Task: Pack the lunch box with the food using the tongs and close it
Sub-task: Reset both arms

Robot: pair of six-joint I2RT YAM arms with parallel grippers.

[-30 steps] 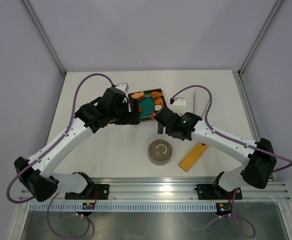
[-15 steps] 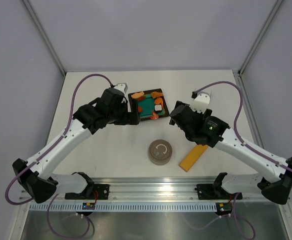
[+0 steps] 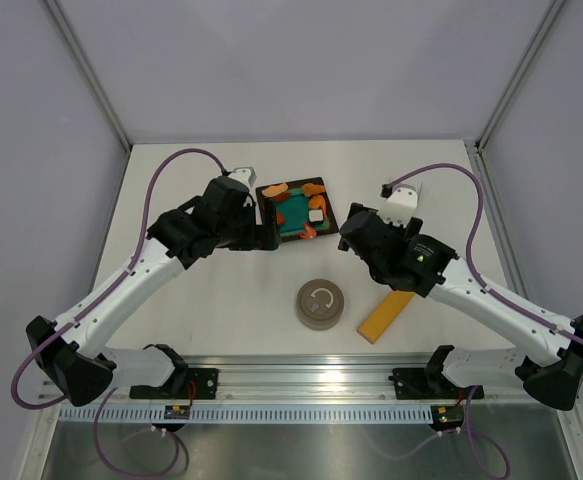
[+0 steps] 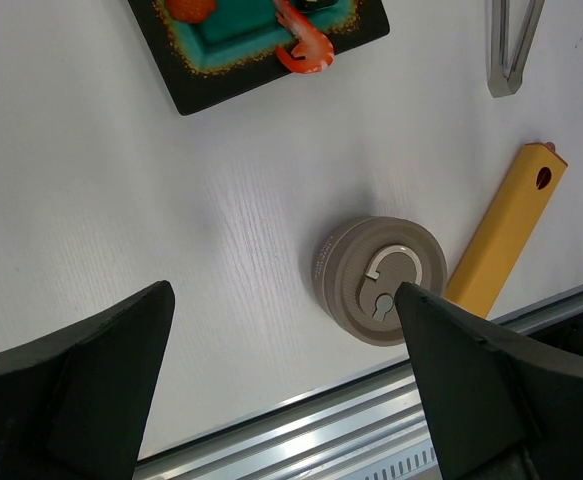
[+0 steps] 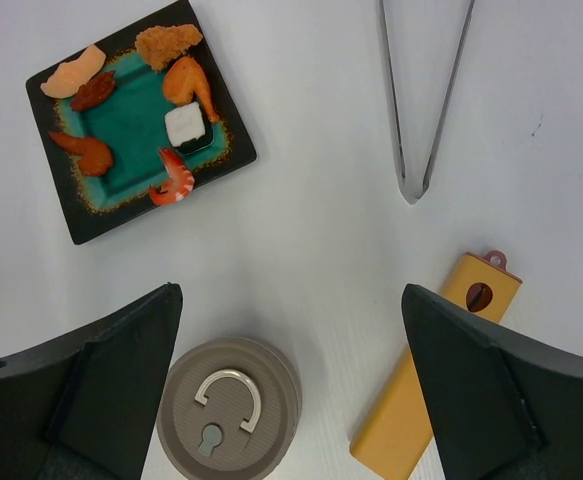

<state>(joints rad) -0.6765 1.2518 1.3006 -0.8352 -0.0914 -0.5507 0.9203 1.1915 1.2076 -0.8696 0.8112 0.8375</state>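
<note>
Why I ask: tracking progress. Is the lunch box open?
No, in the left wrist view the round lid sits flat on top of the lunch box, covering it.

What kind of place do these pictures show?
Probably a robotics laboratory test bench, not a kitchen. The left arm and right arm are bolted to an aluminium rail, plain grey walls in metal framing stand around the white table, and only a few props lie on it.

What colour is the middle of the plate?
Teal, the plate rimmed black; best in right wrist view.
</note>
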